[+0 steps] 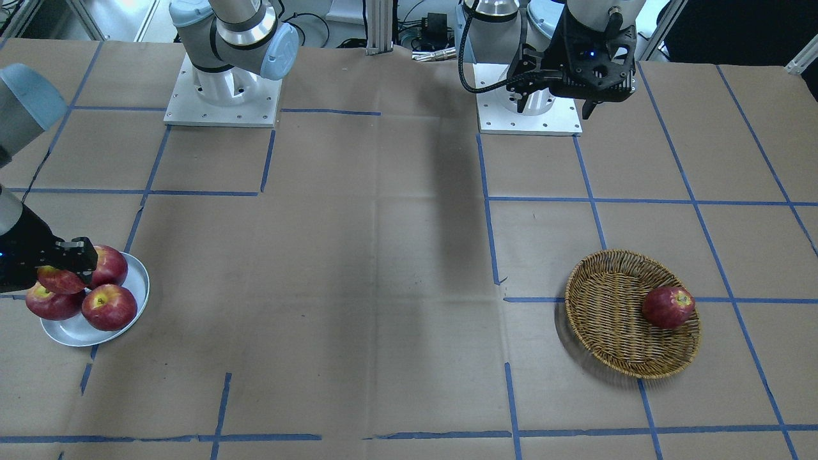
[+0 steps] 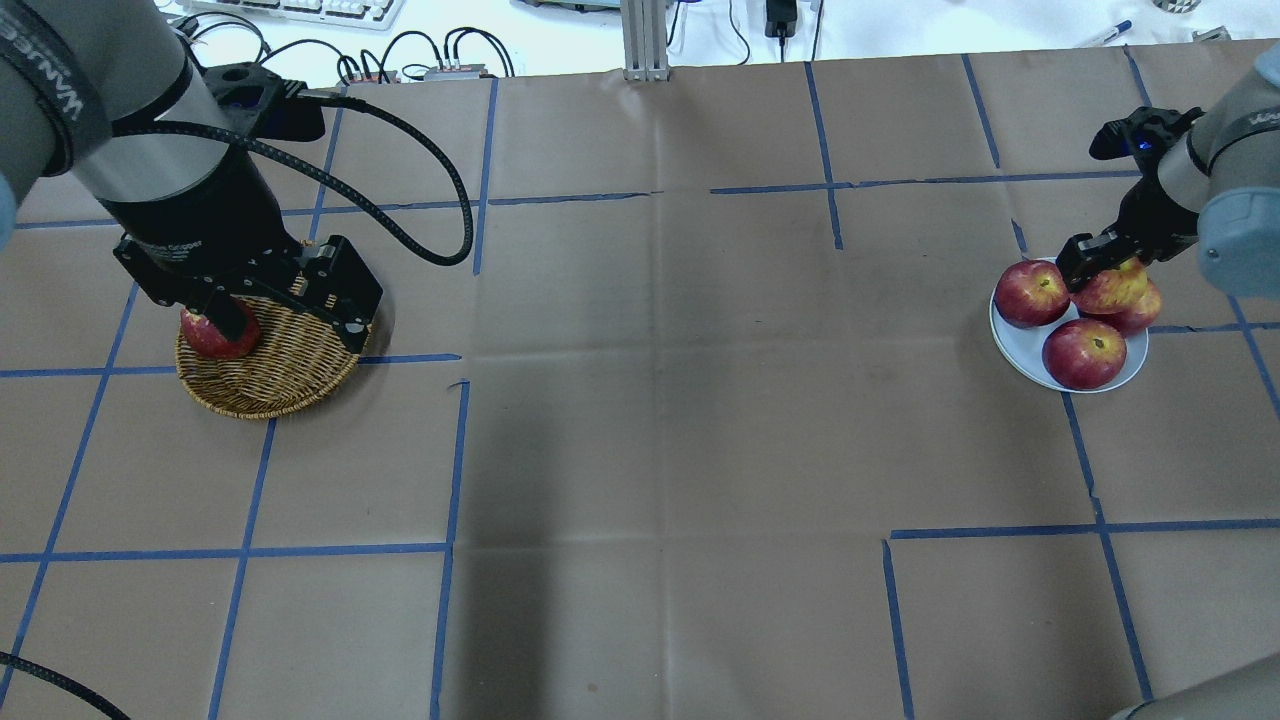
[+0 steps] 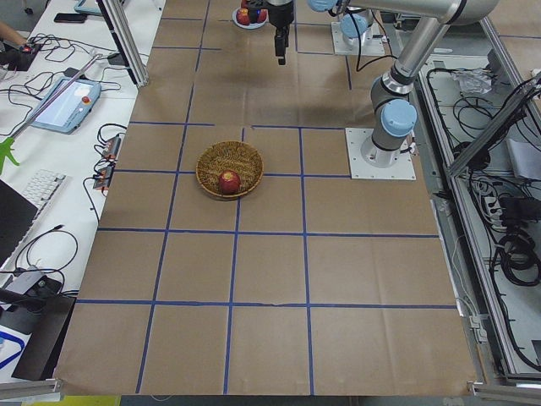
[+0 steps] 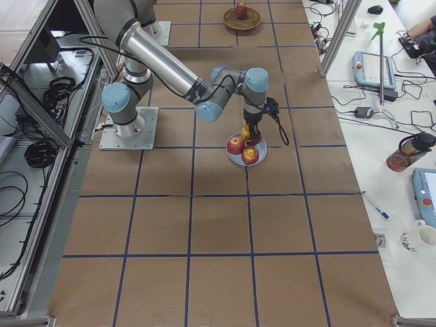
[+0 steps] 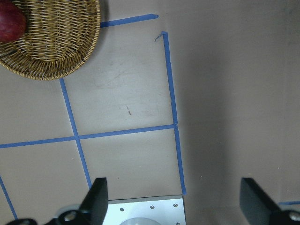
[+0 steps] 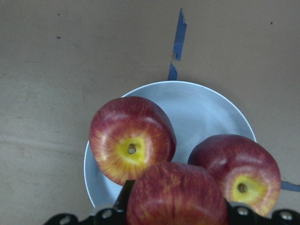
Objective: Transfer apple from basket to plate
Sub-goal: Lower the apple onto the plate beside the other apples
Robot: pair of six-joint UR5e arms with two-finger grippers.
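My right gripper (image 1: 62, 273) is shut on the apple (image 1: 57, 281), pinkish-red and streaky, and holds it low over the pale plate (image 1: 138, 281). The apple (image 6: 176, 197) fills the bottom of the right wrist view, above the plate (image 6: 206, 108). I cannot tell whether it touches the apples below it. From overhead the apple (image 2: 1114, 290) sits in the right gripper (image 2: 1102, 278) over the plate (image 2: 1008, 338). The wicker basket (image 1: 607, 306) (image 2: 290, 372) is far away on the left arm's side. My left gripper (image 5: 171, 206) is open and empty, raised near its base (image 1: 555, 105).
Three darker red apples (image 1: 110, 307) (image 1: 110, 264) (image 1: 50, 305) lie on the plate. One dark red apple (image 1: 668, 306) lies in the basket, and it also shows in the left wrist view (image 5: 9, 23). Blue tape lines cross the brown paper table (image 1: 383, 287).
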